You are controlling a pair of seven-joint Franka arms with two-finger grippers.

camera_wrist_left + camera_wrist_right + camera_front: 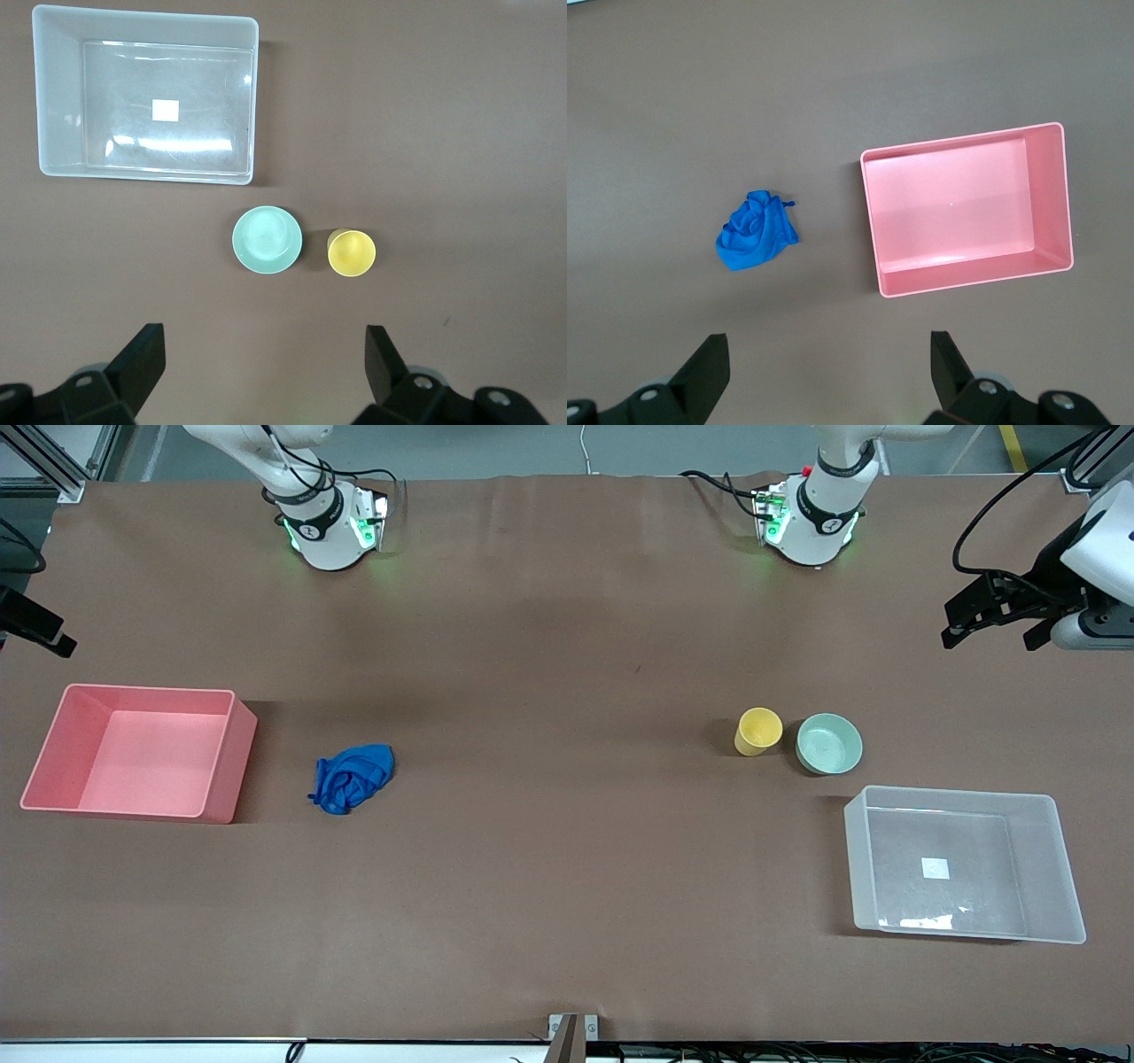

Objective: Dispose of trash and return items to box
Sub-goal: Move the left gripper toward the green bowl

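The blue cloth wad (pixel 352 777) lies on the table beside the pink bin (pixel 218 775); it also shows in the right wrist view (pixel 757 232). The yellow cup (pixel 757 731) and the mint-green bowl (pixel 829 743) stand upright side by side, a little farther from the front camera than the clear box (pixel 1063 872). In the left wrist view the cup (pixel 352 253), the bowl (pixel 267 240) and the box (pixel 57 106) all show. My left gripper (pixel 264 350) is open and empty, held high at the left arm's end of the table (pixel 990 633). My right gripper (pixel 830 354) is open and empty, high near the pink bin (pixel 1050 199).
The pink bin is empty at the right arm's end of the table. The clear box is empty, with a white label (pixel 935 868) on its bottom. Brown table cover (pixel 567 824) spans between the cloth and the cup. The two arm bases stand along the edge farthest from the front camera.
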